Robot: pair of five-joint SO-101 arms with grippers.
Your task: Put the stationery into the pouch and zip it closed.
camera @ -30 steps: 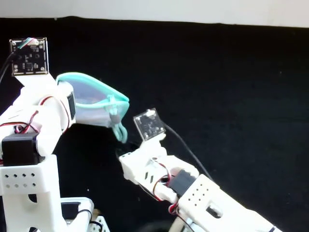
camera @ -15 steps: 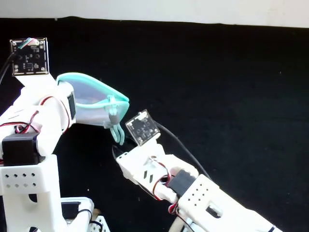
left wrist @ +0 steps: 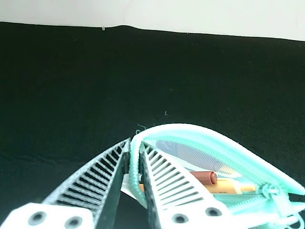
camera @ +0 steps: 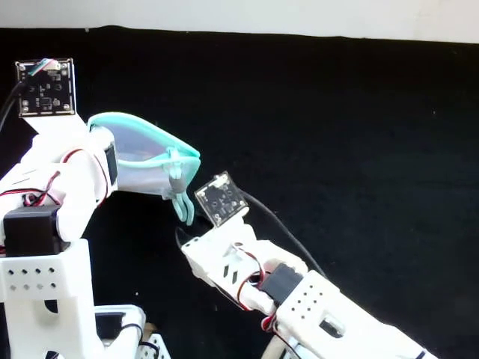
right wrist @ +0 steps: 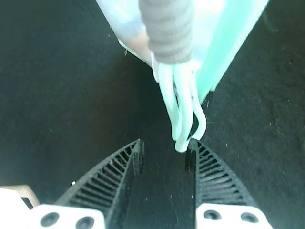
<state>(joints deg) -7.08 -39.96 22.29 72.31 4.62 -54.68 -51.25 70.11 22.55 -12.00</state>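
Pens (left wrist: 205,178) lie in the pouch (camera: 146,153), upper left in the high view. The left gripper (left wrist: 135,143) pinches its rim. The right gripper (right wrist: 165,145) is spread by the pull (right wrist: 178,109). Zipping is left.

Robot test bench or lab, surface (camera: 359,112) draped in black cloth, plain pale wall (camera: 299,15) along its far edge, two white printed arms (camera: 52,194)
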